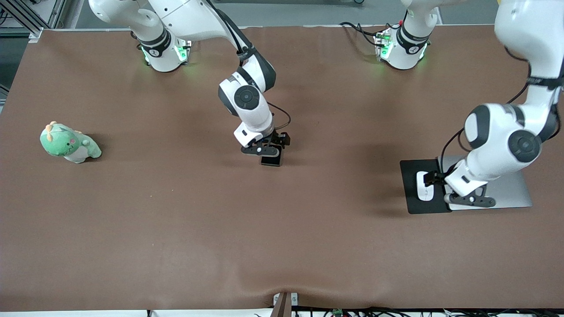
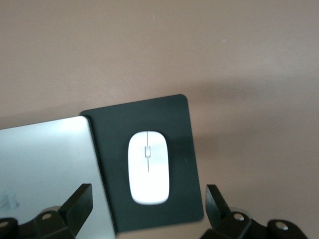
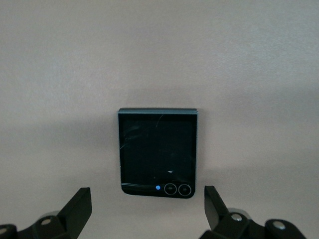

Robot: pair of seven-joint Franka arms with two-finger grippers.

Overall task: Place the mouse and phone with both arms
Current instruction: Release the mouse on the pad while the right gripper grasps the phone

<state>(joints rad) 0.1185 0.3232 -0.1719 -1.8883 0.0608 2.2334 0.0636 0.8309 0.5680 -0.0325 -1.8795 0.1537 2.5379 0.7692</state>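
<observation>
The white oval mouse (image 1: 425, 192) lies on a flat black mat (image 1: 412, 203) toward the left arm's end of the table. My left gripper (image 1: 434, 179) hangs open high above it. In the left wrist view the mouse (image 2: 148, 167) lies on the mat (image 2: 184, 149) ahead of the open gripper (image 2: 148, 204), not between the fingers. The black square phone (image 1: 271, 160) lies flat on the brown table near the middle. My right gripper (image 1: 273, 147) hovers open over it. In the right wrist view the phone (image 3: 158, 153) lies ahead of the open, empty gripper (image 3: 147, 206).
A silver flat slab (image 1: 511, 193) lies against the mat, toward the left arm's end, partly under the left arm; it also shows in the left wrist view (image 2: 45, 169). A green plush toy (image 1: 70, 143) sits toward the right arm's end of the table.
</observation>
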